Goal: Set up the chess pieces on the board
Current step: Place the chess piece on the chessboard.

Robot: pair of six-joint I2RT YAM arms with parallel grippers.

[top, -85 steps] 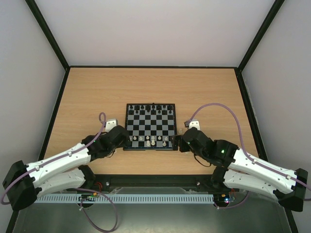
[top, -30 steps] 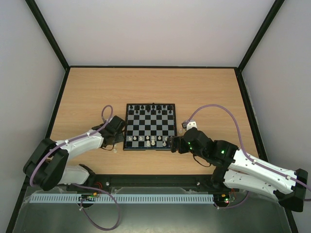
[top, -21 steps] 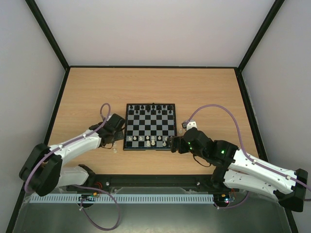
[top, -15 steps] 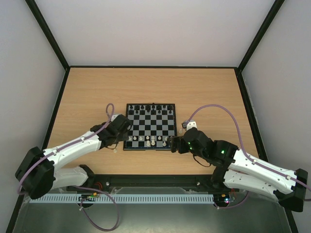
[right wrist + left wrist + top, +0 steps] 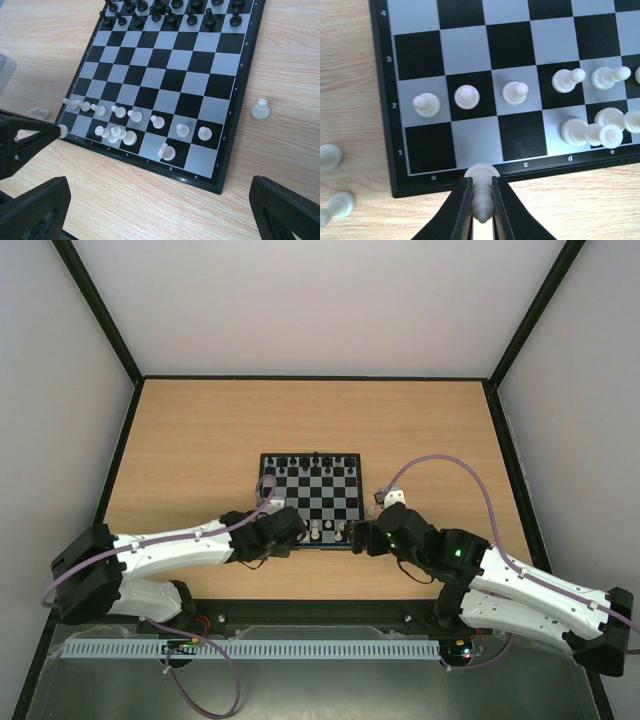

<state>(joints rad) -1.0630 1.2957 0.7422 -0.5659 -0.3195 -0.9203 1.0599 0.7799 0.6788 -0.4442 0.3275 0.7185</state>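
Beside the board's (image 5: 382, 100) near-left corner, two loose white pieces (image 5: 330, 156) are seen on the table (image 5: 570, 210) in the left wrist view. A white piece (image 5: 481, 197) is clenched in the left gripper (image 5: 481, 181) over the near rim by file b; it should be lowered base-down, centred on the square, then released. The right gripper (image 5: 160, 207) is spread wide and empty near the near-right corner. Its wrist view shows the black pieces (image 5: 170, 15) along the far edge and a stray white piece (image 5: 260, 108) beside the right edge.
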